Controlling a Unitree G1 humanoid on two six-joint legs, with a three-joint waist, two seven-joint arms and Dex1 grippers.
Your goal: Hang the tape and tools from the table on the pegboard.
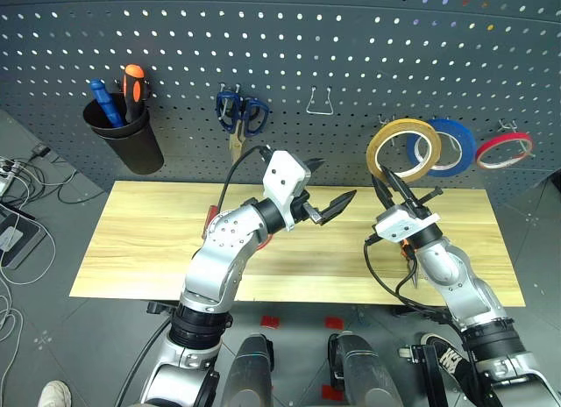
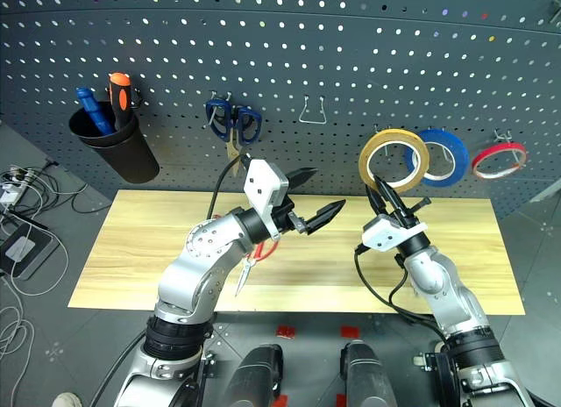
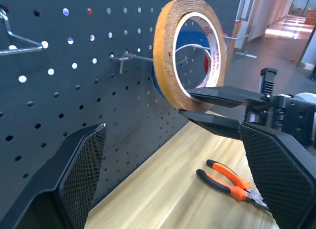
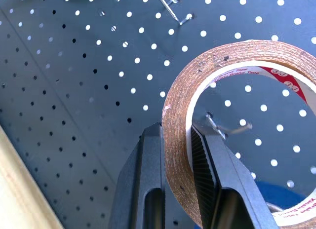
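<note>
Tape is the yellow-tan roll raised before the pegboard, its lower rim clamped between the fingers of the right pincer, one finger inside the ring, one outside. Going left to right: a black cup with screwdrivers, blue scissors on a hook, then the left pincer over the tabletop, fingers apart and holding nothing, aimed toward the roll. Red scissors lie under that arm. Right of the tape hang a blue roll and a red roll. Pliers lie on the tabletop below the tape.
</note>
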